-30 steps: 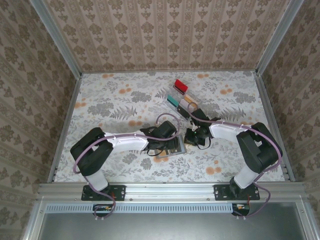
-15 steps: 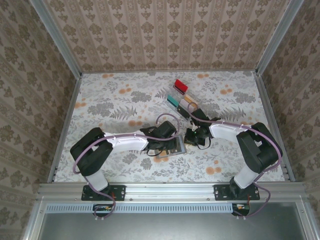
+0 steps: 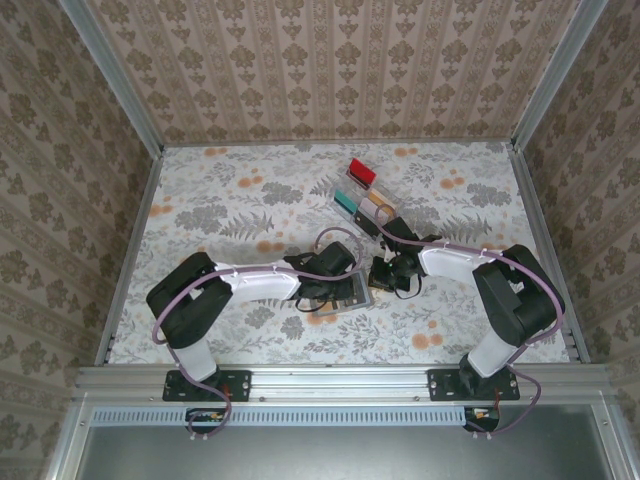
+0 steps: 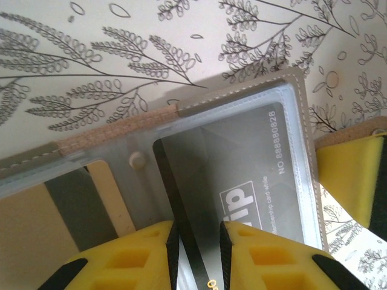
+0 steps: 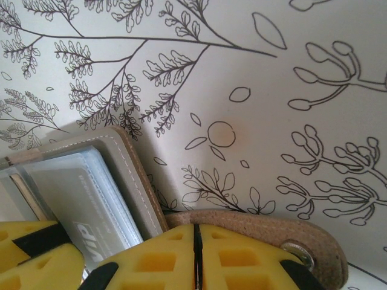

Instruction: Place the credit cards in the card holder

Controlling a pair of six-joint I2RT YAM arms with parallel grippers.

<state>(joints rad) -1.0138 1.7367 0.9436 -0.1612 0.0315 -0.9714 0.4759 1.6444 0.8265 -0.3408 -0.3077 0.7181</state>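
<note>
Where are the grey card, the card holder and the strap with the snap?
grey card (image 4: 242,181), left wrist view, its printed face.
card holder (image 5: 130,163), right wrist view, stitched edge.
strap (image 5: 266,226), right wrist view, its middle.

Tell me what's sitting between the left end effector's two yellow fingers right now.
In the left wrist view, a dark grey card runs between the left end effector's fingers into the card holder's clear pocket.

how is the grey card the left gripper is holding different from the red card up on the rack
The grey card lies flat, partly slid into a clear pocket of the card holder; the red card sits in the rack farther back on the table. The grey card is pinched between the left gripper pads; nothing touches the red card. The grey one is dull with pale lettering, the red one bright. Both look like thin rectangular cards.
</note>
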